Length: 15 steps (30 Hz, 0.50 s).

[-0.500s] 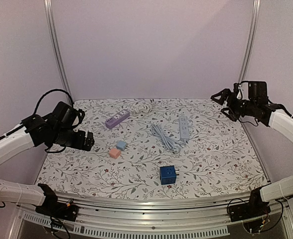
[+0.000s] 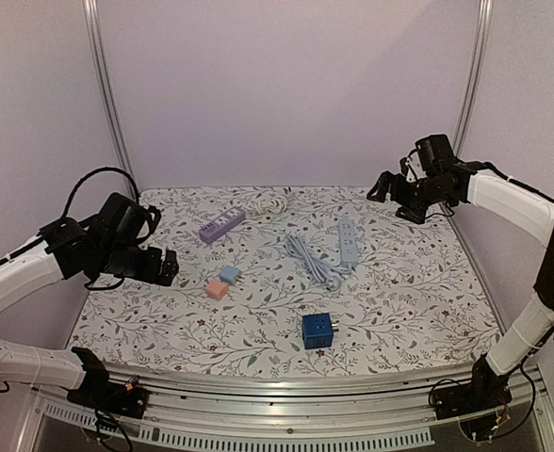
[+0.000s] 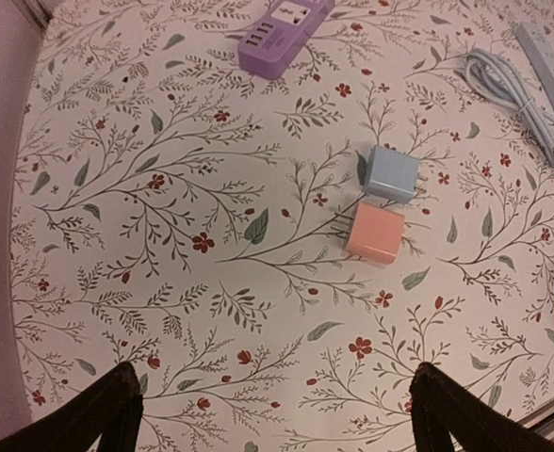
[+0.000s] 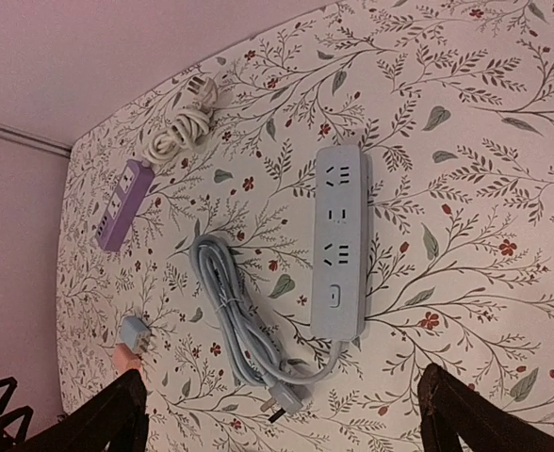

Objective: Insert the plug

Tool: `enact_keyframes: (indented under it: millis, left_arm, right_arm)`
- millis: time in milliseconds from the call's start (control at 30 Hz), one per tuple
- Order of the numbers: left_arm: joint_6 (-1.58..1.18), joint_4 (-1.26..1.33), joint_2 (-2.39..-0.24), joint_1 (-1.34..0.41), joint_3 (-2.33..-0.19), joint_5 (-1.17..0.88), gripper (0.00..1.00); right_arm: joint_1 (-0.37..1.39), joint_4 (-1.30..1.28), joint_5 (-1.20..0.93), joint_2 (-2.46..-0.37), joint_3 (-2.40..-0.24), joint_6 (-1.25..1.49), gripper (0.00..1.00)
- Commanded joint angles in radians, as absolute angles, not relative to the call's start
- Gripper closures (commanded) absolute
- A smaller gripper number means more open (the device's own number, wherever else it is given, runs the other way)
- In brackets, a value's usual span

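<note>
Both arms are off the table, nothing held. Left gripper (image 2: 167, 266) has its jaws wide open and hovers over the left side of the floral mat (image 2: 418, 301). Right gripper (image 2: 393, 198) is wide open too, over the far right corner. Blue plug adapter (image 3: 390, 174) and pink plug adapter (image 3: 375, 234) lie just beside each other, centre-left, unplugged. Purple power strip (image 2: 221, 225) sits beyond them. Grey power strip (image 4: 338, 240) is mid-table, its cable (image 4: 228, 315) bundled alongside, cable plug (image 4: 282, 403) loose on the mat. Dark blue cube socket (image 2: 317, 330) is near the front edge.
</note>
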<state>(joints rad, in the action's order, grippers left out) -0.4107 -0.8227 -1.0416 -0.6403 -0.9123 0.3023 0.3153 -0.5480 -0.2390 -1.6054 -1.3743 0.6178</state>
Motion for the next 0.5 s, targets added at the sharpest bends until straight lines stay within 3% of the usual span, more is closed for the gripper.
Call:
enact_keyframes:
  millis: [0,367,467]
  left_arm:
    - [-0.380,-0.781,-1.044,-0.651,-0.930,0.238,0.01]
    - [-0.393,-0.729,-1.352,-0.652,-0.971,0.109,0.00]
    - [-0.384,-0.729,-1.461,-0.652,-1.010,0.082,0.04]
  right_arm:
    - [0.393,-0.615,-0.207,-1.629,-1.378,0.543,0.01]
    - [0.465,-0.603,-0.305,-1.774,-1.469,0.551,0.01]
    - [0.477,-0.613,-0.306,-1.788,-1.481,0.573,0.01]
